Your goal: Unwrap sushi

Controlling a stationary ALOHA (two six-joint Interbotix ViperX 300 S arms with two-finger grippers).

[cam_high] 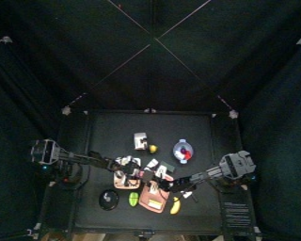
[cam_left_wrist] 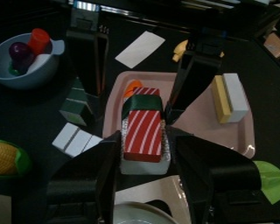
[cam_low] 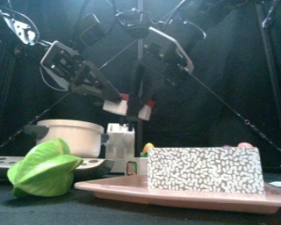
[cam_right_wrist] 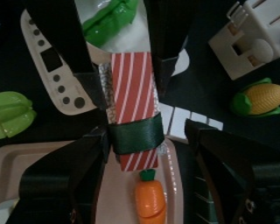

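Two grippers meet over one pink tray (cam_left_wrist: pixel 241 140), the landmark for this entry, which lies near the front edge of the black table (cam_high: pixel 116 127). Item of the task: one piece of sushi (cam_left_wrist: pixel 143 131), red-and-white striped with a dark green band, held in the air above the tray, on its speckled white rice block. Left gripper (cam_left_wrist: pixel 140 179): jaws wide apart, holding the sushi from one end. Right gripper (cam_right_wrist: pixel 133 162): jaws likewise spread to either side of the sushi from the opposite end, nothing visibly clamped; whether a jaw touches the sushi cannot be told. Judged purpose of this arrangement: the two arms face each other along the piece so that the right can grip it too. On the tray: a pale yellow block (cam_left_wrist: pixel 230 96) and a small orange carrot piece (cam_right_wrist: pixel 149 197). Beside the tray: a blue bowl (cam_left_wrist: pixel 24 66) of toy fruit, a corn cob (cam_right_wrist: pixel 265 96), a green leafy toy (cam_low: pixel 43 169) and a white pot (cam_low: pixel 70 134). Surround: matt black tabletop, penned by black curtains (cam_high: pixel 40 56) on all sides.
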